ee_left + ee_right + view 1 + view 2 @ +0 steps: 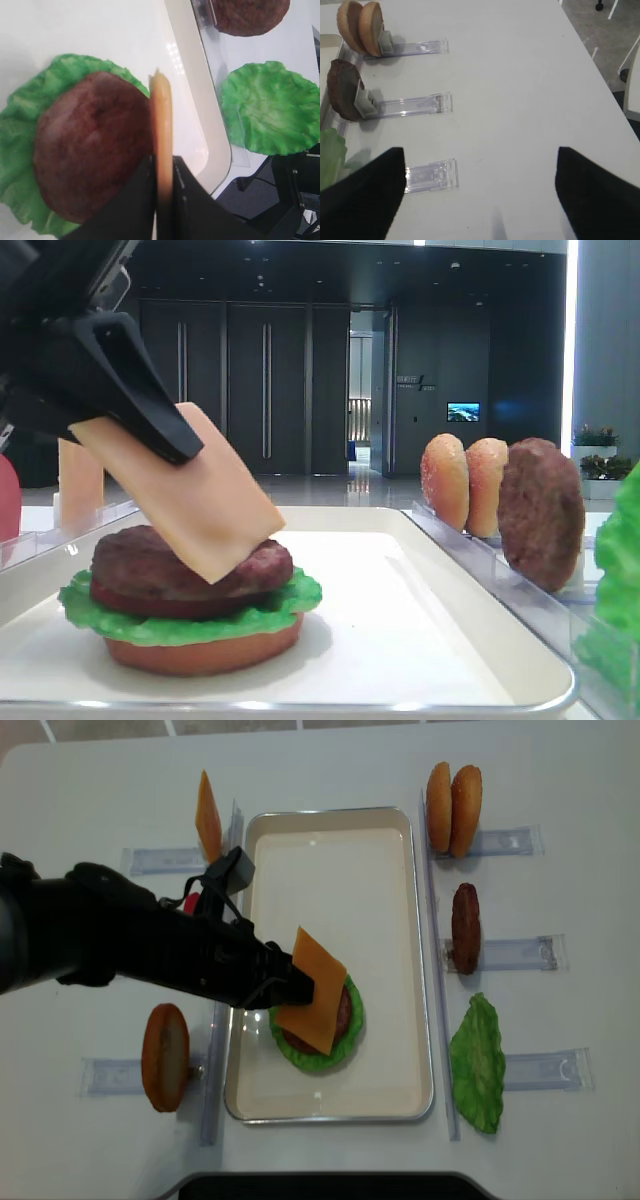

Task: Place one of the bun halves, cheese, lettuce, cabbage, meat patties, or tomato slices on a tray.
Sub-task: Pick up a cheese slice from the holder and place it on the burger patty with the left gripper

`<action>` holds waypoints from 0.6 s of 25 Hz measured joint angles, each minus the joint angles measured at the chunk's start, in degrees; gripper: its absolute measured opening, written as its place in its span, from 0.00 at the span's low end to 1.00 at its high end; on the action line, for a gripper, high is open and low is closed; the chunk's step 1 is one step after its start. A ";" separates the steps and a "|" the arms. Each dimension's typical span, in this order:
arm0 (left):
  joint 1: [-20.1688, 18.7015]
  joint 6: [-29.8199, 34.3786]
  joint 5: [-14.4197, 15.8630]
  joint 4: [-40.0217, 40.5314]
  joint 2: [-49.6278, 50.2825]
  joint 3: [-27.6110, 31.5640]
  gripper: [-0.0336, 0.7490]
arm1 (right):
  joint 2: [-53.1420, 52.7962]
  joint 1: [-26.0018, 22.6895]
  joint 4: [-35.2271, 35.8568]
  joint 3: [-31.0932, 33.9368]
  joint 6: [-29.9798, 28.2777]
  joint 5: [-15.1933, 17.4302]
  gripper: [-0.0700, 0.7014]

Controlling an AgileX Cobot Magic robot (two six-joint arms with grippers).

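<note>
Cheese [318, 988] in left end effector [296, 982] — tilted

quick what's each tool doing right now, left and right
Left tool: closed on the cheese, tilted over the patty.
Right tool: open, holding nothing.

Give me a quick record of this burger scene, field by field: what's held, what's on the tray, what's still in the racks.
held item: cheese, clamped in left gripper, tilted, lower edge on or just above the patty
tray: bun base, lettuce, meat patty, stacked
right racks: two bun halves, spare patty, spare lettuce
left racks: spare cheese slice, single bun
right gripper: jaws open, above bare table, holding nothing
</note>
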 joint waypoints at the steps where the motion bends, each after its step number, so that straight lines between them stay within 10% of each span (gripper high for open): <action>1: 0.00 0.00 0.00 0.14 0.00 0.00 0.09 | 0.00 0.00 0.00 0.00 0.00 0.00 0.84; 15: 0.00 -2.49 0.88 4.89 0.00 0.00 0.77 | 0.00 0.00 0.00 0.00 0.00 0.00 0.84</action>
